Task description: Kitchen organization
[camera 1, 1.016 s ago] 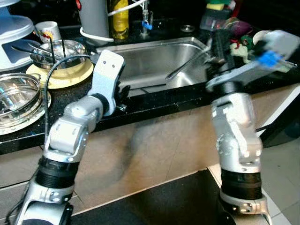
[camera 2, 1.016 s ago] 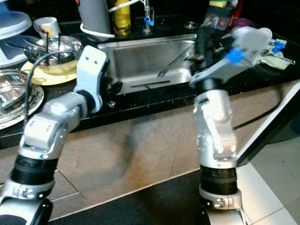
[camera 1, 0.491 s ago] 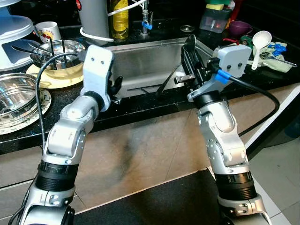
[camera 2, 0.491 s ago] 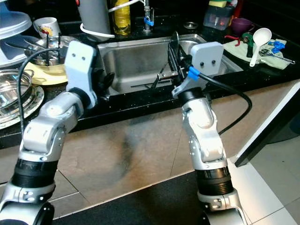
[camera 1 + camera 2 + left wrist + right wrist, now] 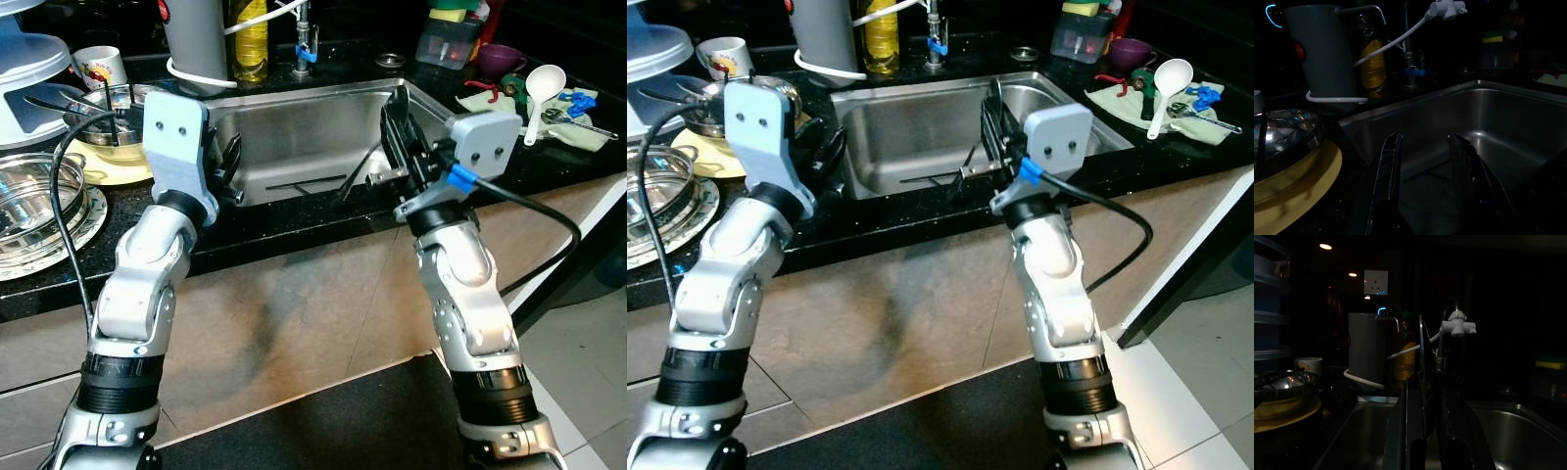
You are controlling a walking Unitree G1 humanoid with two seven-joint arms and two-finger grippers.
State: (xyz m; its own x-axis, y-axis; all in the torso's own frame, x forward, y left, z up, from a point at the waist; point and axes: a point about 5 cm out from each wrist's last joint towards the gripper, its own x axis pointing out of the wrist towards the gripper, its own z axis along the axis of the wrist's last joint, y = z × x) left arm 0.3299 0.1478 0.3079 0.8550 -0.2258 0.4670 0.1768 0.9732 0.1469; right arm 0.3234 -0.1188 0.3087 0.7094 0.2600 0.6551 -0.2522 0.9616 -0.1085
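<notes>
Both arms are up at the steel sink (image 5: 294, 137) set into the black worktop (image 5: 323, 217). The right gripper (image 5: 396, 132) stands over the sink's right side, and its jaws are pinched nearly together on a thin metal utensil (image 5: 1421, 377). The right wrist view has the blade edge-on and upright between the two black fingers (image 5: 1445, 440). From the head, a slim handle (image 5: 361, 168) slants down from the jaws into the basin, though whether its tip touches the bottom I cannot tell.

Over on the other side, the left gripper (image 5: 1425, 166) hovers at the sink's left rim, jaws parted with a clear gap and nothing between them. Its fingers (image 5: 1388, 171) point across the basin toward the tap at the back of the worktop. Just beside that gripper, on its outer side, sits a steel bowl (image 5: 118, 108) on a yellow plate (image 5: 103, 166).

Further left lies a steel pot (image 5: 34, 201), with a white mug (image 5: 96, 67) behind. Off to the right of the sink, well apart from the jaws, a white ladle (image 5: 542, 86) rests on a cloth (image 5: 573, 122).
</notes>
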